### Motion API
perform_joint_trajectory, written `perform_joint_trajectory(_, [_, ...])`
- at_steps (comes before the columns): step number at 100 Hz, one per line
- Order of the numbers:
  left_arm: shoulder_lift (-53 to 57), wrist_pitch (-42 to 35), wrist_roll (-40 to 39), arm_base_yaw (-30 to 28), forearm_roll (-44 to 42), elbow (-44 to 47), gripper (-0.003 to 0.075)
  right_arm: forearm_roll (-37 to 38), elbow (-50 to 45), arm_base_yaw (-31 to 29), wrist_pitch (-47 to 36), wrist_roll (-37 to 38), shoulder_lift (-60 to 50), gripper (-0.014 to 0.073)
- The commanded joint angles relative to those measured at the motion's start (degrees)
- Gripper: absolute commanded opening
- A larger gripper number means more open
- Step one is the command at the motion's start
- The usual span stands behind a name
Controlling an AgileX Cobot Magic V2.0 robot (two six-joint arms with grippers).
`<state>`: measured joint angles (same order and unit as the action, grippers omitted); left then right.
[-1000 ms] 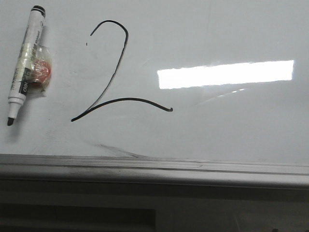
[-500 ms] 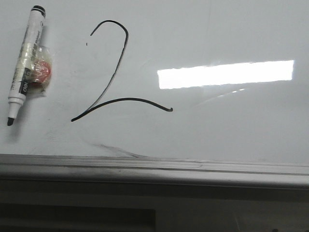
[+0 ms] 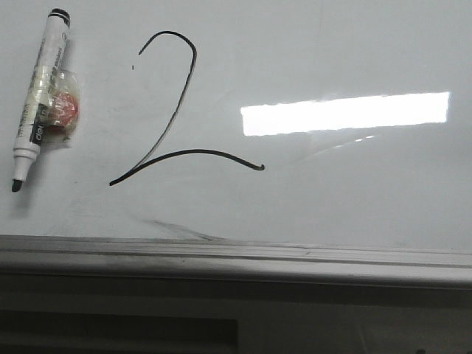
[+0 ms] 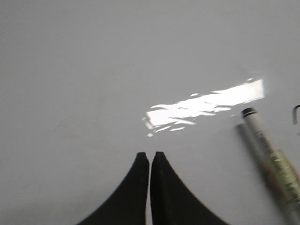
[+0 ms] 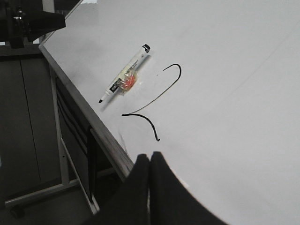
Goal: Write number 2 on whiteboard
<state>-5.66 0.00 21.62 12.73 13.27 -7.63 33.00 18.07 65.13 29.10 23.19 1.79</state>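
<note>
Nearest the front camera, the grey rail along the board's edge runs the full width, and below it the frame falls into dark, where little can be made out. Neither arm shows in that view. In each wrist view the black fingers meet tip to tip with nothing between them: the left gripper is clenched empty over bare board, and the right gripper is clenched empty above the board's near edge. The left wrist view is blurred, and the marker there is cut off by the frame edge. The whiteboard is glossy white-grey with faint smudges, a dark streak just above the rail, and a bright rectangular reflection. The 2 sits left of centre, a thin black line with a hooked top, a long slanting stem and a curved base that ends in a small tick beside the reflection. The marker lies uncapped at far left, tip toward the rail, an orange-red blob in clear wrap beside its barrel. From the right wrist, a grey floor and the stand's legs show beyond the board.
</note>
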Motion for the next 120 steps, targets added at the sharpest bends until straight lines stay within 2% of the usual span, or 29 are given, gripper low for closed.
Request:
perform_joint_trajectory(1, [1.54,-2.66,-8.05,-4.53,-5.85,0.99,-0.002,1.15,1.4,-0.09,-4.09,0.09,0.53,-0.0071])
perform_joint_trajectory(10, [3.29,-1.18,-14.0,-8.79,-10.43,3.25,-0.0019,1.15,1.4,-0.09,-4.09,0.09,0.53,-0.0071])
perform_joint_trajectory(33, [6.26,-0.66,-14.11,-15.04,-10.57,8.4,-0.0019,1.15,1.4,-0.09,-4.09,0.09,0.53,-0.0071])
perform_joint_trajectory(38, [7.31,0.0,-14.25,-15.24,-10.47,9.59,-0.0019,1.15,1.4,-0.09,-4.09,0.09,0.53,-0.0071])
perform_joint_trajectory(42, [7.6,5.54,-14.25,-15.22,-10.69,9.41,-0.0019,1.15,1.4,-0.09,-4.09,0.09,0.53,-0.0071])
perform_joint_trajectory(60, [7.49,17.25,-14.0,-15.22,-11.34,9.41,-0.0019,1.15,1.4,-0.09,-4.09,0.09,0.53,-0.0071])
perform_joint_trajectory(120, [7.49,17.31,-13.87,-15.11,-12.3,9.41,-0.0019,1.15,1.4,-0.09,-4.09,0.09,0.53,-0.0071])
